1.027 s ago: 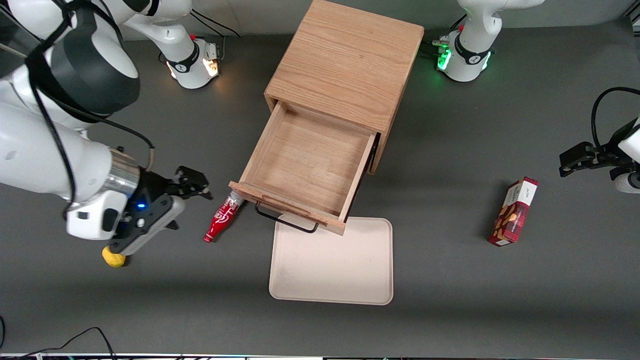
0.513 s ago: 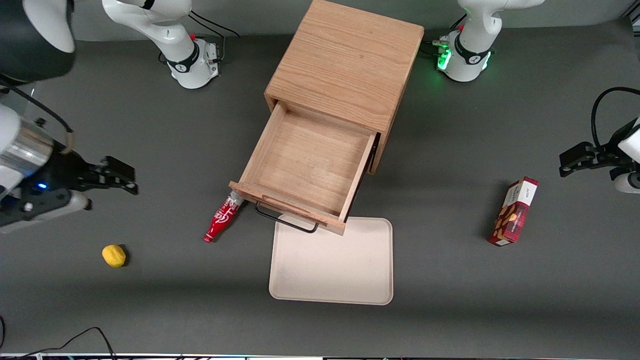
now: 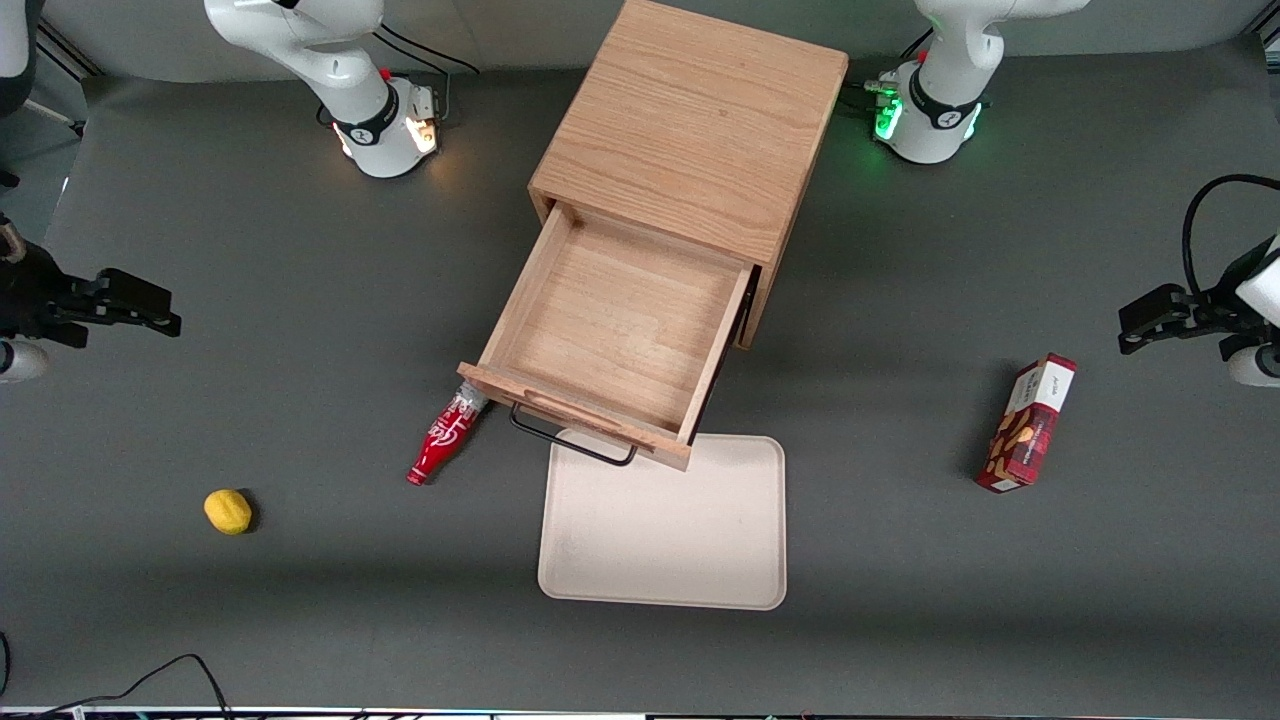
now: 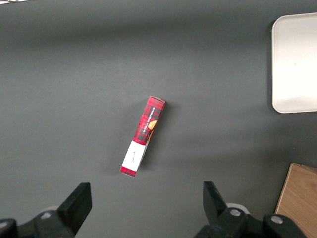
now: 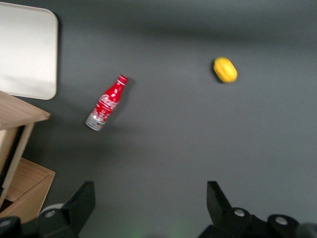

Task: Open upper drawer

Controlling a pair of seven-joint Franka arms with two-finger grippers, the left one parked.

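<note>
Standing pulled far out of its boxy oak cabinet (image 3: 690, 130), the upper drawer (image 3: 610, 340) shows us a bare grained floor and thin black wire handle (image 3: 572, 445) over a smooth cream tray (image 3: 665, 540). Our gripper (image 3: 130, 305), fingers spread and holding nothing, has withdrawn from beside the glossy red bottle (image 3: 445, 440) to the working arm's table end, uncovering the lemon (image 3: 228, 511).
</note>
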